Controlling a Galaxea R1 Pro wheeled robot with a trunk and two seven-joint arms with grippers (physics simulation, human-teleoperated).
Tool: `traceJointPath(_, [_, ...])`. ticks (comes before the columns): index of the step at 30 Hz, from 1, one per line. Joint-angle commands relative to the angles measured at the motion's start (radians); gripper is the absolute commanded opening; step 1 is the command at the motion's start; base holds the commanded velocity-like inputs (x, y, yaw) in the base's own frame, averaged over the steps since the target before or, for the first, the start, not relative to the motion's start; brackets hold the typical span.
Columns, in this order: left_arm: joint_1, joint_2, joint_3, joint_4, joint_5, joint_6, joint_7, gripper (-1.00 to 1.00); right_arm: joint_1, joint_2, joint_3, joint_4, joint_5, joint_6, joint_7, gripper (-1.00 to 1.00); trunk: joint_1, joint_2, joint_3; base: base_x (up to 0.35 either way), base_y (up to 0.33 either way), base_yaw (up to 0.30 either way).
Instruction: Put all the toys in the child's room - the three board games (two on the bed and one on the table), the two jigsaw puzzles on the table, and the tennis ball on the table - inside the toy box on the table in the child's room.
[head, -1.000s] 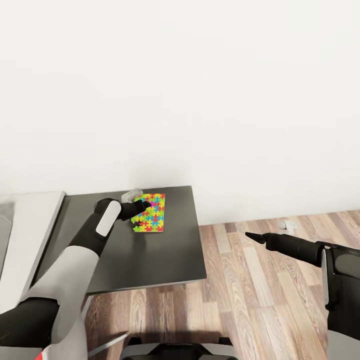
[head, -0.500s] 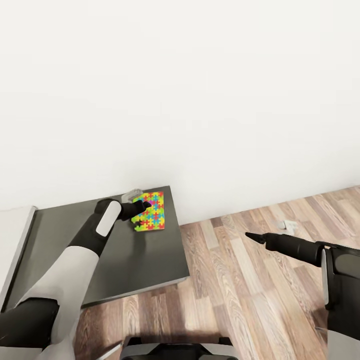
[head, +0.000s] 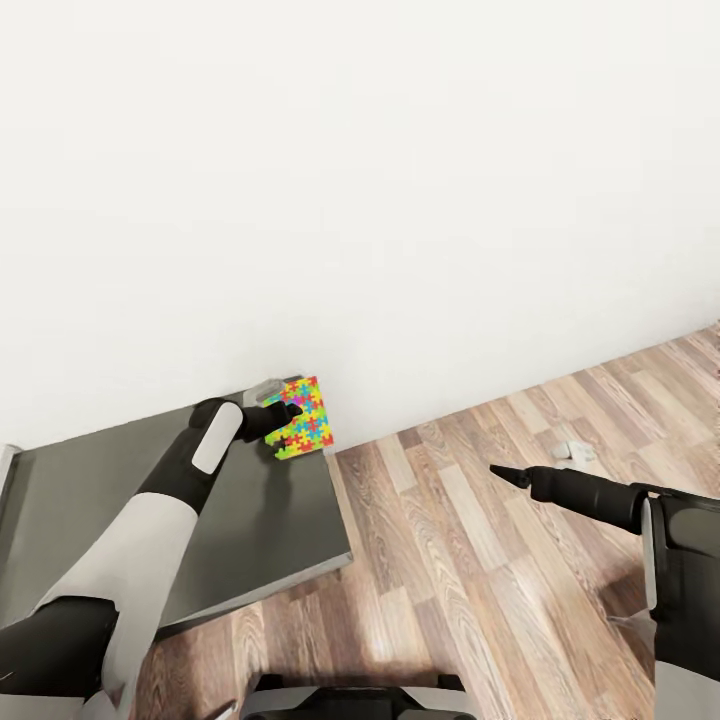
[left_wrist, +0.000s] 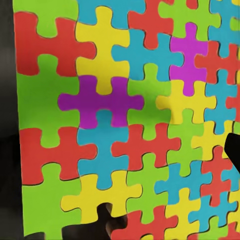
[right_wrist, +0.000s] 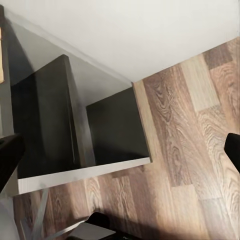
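Still the left gripper (head: 283, 418) clamps the jigsaw puzzle (head: 303, 418); view swung right

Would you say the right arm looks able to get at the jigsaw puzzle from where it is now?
Probably not directly. The jigsaw puzzle is already in the left gripper, above the dark surface. The right gripper hangs well off over the wood floor, apart from it.

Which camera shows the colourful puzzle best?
The left wrist view: the jigsaw puzzle is so close you can see each piece. In the head view it looks small, held by the left gripper above a dark surface.
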Motion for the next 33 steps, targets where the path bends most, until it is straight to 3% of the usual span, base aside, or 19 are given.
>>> traceJointPath(1, [0.0, 0.0, -0.001, -0.001, 0.011, 0.002, 0.01, 1.0, -0.001, 0.0, -0.001, -0.001, 0.01, 0.006, 0.01, 1.0, 0.001, -0.002, -0.001, 0.0, 0.0, -0.106])
traceJointPath(33, [0.003, 0.001, 0.001, -0.001, 0.009, 0.002, 0.01, 1.0, 0.0, 0.001, 0.0, -0.001, 0.01, 0.006, 0.01, 1.0, 0.001, -0.002, -0.001, 0.0, 0.0, -0.034])
